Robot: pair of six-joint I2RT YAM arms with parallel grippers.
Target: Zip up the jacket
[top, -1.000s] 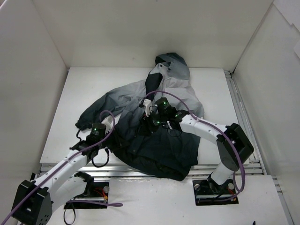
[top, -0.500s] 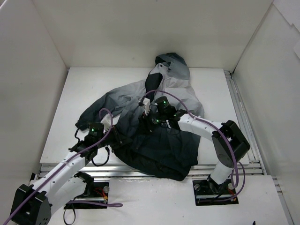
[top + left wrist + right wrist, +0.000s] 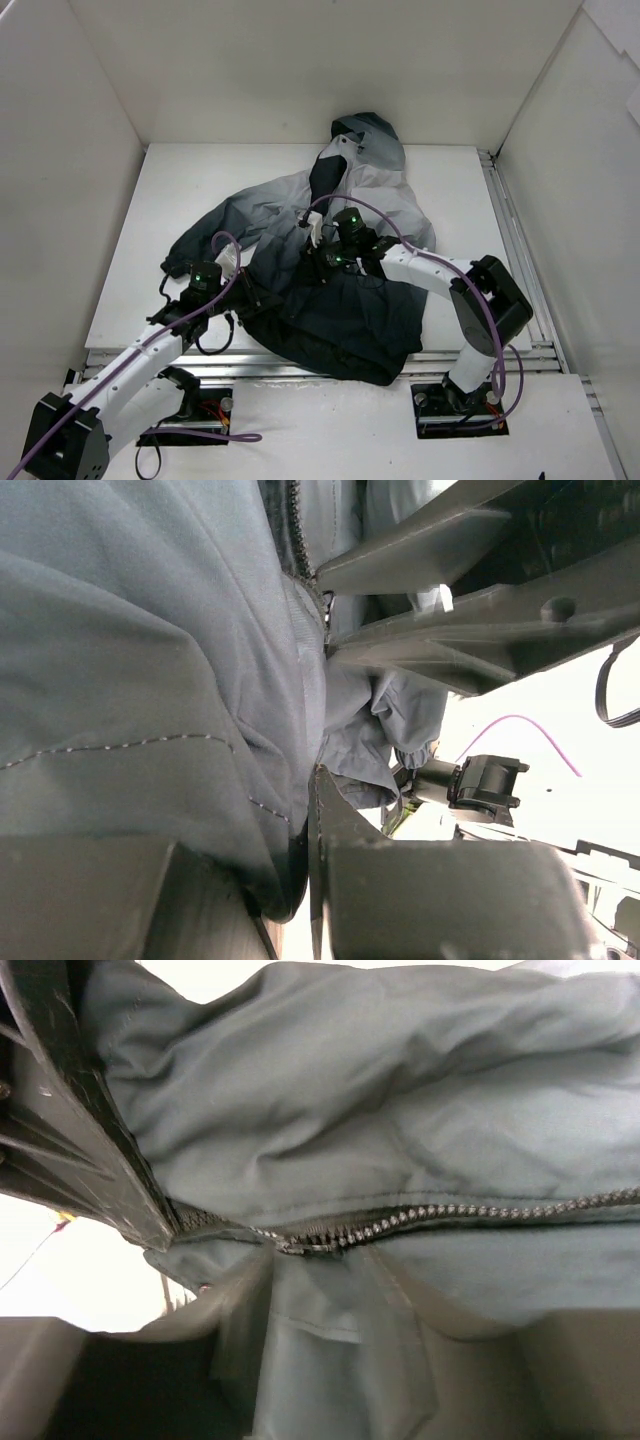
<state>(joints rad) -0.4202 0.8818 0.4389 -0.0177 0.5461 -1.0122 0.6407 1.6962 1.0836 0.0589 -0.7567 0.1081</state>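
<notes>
Grey jacket fabric lies clamped in left pincer; right pincer at its zipper, grip unclear

1. The jacket is showing as thin, smooth woven cloth with a matt finish, creasing softly, with pale stitching running across it.
2. Its zipper is gleaming faintly, the small teeth looking like metal or hard plastic against dull dark tape.
3. The left pincer's fingers are looking like dark matt plastic; the right pincer's fingers are showing scuffed black plastic.
4. The desk is appearing white, smooth and matt.
5. The arm casings are shining as glossy white plastic, and the purple cable is looking rubbery.
</notes>
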